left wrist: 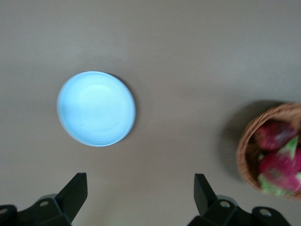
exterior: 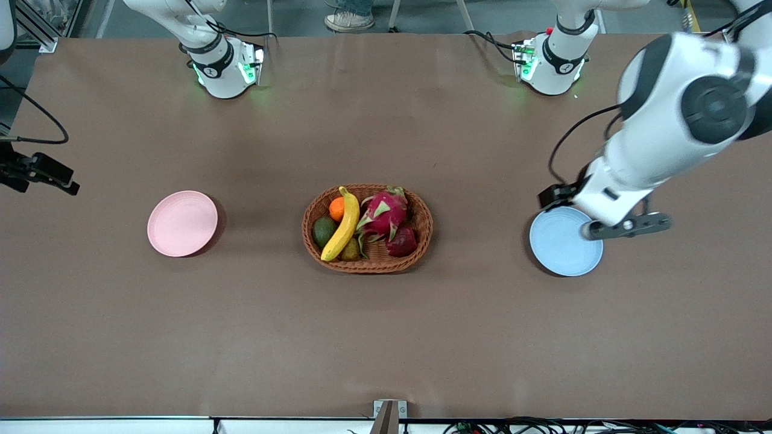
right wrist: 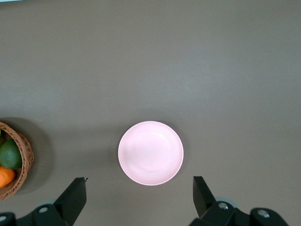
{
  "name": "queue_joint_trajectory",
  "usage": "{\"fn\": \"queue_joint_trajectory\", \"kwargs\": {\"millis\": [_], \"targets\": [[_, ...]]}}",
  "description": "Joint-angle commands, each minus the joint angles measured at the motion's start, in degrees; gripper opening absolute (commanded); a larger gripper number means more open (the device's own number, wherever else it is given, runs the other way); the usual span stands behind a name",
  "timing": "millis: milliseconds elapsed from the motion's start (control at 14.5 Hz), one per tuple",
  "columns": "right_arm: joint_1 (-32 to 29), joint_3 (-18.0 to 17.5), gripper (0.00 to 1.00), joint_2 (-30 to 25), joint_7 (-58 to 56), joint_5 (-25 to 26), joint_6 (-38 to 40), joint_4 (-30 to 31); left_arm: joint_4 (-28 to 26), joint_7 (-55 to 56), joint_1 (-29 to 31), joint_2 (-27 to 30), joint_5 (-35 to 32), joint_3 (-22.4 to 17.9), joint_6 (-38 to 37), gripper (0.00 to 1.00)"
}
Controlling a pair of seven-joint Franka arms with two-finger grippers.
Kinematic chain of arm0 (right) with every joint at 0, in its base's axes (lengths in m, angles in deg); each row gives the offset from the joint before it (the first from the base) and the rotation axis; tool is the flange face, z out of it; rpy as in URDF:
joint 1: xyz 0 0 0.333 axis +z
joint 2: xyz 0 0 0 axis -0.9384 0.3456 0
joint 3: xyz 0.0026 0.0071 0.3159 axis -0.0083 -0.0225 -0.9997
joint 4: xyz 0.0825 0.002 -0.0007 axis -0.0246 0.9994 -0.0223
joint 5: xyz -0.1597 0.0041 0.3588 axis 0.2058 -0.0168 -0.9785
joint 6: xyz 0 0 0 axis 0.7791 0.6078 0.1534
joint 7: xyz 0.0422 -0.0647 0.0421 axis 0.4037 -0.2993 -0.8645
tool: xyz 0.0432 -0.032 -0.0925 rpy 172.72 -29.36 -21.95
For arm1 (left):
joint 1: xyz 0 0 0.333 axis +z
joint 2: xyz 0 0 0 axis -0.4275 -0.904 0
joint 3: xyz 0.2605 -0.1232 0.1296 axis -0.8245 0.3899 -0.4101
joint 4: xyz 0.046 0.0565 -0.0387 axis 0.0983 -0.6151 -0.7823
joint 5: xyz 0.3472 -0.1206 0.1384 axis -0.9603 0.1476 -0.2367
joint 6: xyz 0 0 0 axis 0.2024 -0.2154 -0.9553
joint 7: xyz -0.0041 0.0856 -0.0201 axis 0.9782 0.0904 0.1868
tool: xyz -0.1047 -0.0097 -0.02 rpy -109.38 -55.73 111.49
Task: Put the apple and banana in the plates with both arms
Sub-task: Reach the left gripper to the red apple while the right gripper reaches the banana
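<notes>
Banana (exterior: 342, 226) and apple (exterior: 401, 241) sit in basket (exterior: 425, 211) mid-desk; my left gripper (left wrist: 141, 195) hangs spread over blue plate (exterior: 558, 244); right gripper (right wrist: 140, 197) spread above pink plate (exterior: 182, 223).

You are looking at: brown table (exterior: 386, 325); pale pink plate (exterior: 182, 223); light blue plate (exterior: 561, 244); brown wicker basket (exterior: 422, 232) holding yellow banana (exterior: 345, 226), dark red apple (exterior: 401, 242), pink dragon fruit (exterior: 382, 212) with green scales, orange (exterior: 336, 208), green avocado (exterior: 324, 231).
</notes>
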Motion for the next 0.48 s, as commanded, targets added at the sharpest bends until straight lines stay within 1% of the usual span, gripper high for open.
{"fn": "queue_joint_trajectory", "kwargs": {"millis": [0,275,344,413], "targets": [[-0.2,-0.5,1.0,3.0,-0.2,-1.7,-0.8,-0.2,2.1,8.5,-2.9,-5.0,0.9,-0.1,4.6,1.0],[3.6,-0.9,1.0,7.5,0.2,1.0,-0.7,0.1,2.3,22.3,-7.9,-11.8,0.8,-0.1,13.9,1.0],[4.7,-0.9,1.0,9.7,0.1,0.7,0.5,0.3,2.2,26.0,-9.2,-13.2,0.8,-0.1,16.5,1.0],[5.6,-0.9,1.0,11.3,-0.2,0.4,3.6,-0.2,2.3,30.2,-10.3,-14.7,0.8,-0.1,18.8,1.0]]}}
